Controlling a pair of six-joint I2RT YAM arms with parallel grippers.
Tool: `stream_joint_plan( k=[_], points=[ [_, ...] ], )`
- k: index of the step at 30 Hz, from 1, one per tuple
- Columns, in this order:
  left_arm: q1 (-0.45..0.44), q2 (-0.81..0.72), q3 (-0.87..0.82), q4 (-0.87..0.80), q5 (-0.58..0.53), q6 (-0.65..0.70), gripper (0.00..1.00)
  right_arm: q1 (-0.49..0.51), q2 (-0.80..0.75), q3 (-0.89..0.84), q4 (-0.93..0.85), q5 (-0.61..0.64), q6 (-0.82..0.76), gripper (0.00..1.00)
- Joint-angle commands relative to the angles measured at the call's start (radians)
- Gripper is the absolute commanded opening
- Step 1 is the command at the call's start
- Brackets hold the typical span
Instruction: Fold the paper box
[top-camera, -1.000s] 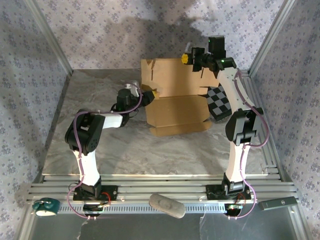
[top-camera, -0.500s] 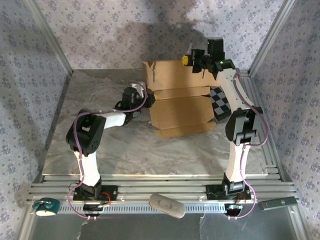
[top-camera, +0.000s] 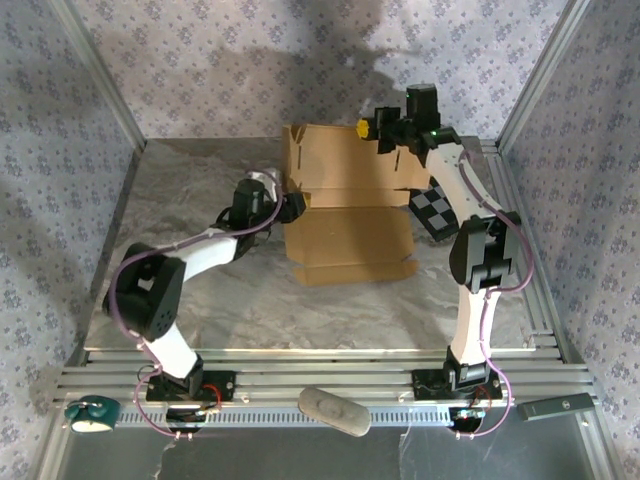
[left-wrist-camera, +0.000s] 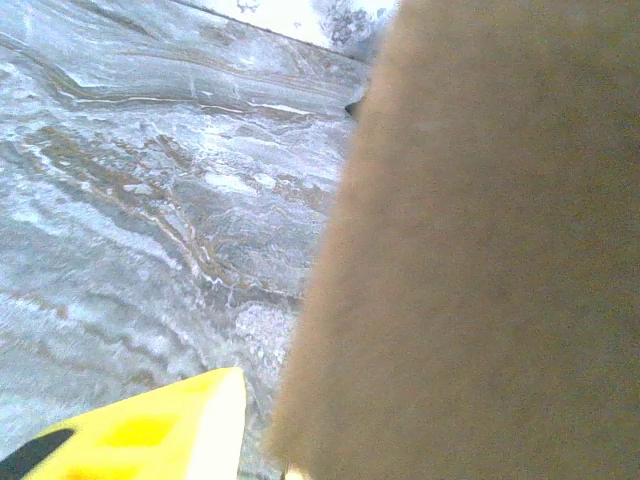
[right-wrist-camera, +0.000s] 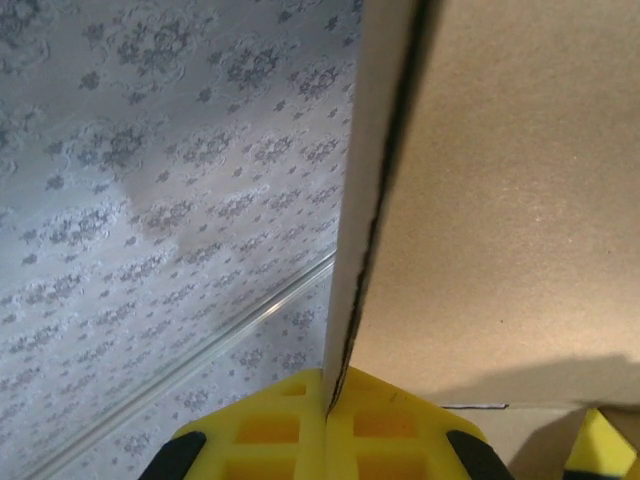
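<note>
1. The paper box (top-camera: 350, 235) is sitting toward the far middle of the marbled table (top-camera: 200, 290) — one tan panel lying flat, another standing upright behind it.
2. The right gripper (top-camera: 372, 130) is pinching the top edge of the upright panel; in the right wrist view the cardboard edge is running down between its closed yellow fingers (right-wrist-camera: 270, 435).
3. The left gripper (top-camera: 292, 207) is sitting at the box's left side, near the fold — its jaws are partly open, though just how wide and whether they are moving cannot be told, with one yellow finger (left-wrist-camera: 150, 435) showing beside blurred cardboard.
4. A checkerboard panel (top-camera: 435, 212) is lying just right of the box.
</note>
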Motion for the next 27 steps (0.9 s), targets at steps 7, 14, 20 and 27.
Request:
stream_joint_plan(
  k=[7,14,20,27],
  points=[
    [0.035,-0.528,-0.164,-0.331,-0.074,-0.023,0.56,0.047,0.074,-0.001,0.225,-0.058,-0.173,0.00],
    [0.275,-0.765,-0.225,-0.522,-0.057,-0.104,0.58,0.101,0.131,-0.066,0.494,-0.085,-0.165,0.00],
    [0.396,-0.735,-0.259,-0.507,-0.032,-0.139,0.55,0.142,0.178,-0.142,0.596,-0.156,-0.196,0.00],
    [0.399,-0.690,-0.275,-0.485,-0.023,-0.113,0.54,0.137,0.184,-0.333,0.768,-0.281,-0.285,0.00]
  ],
)
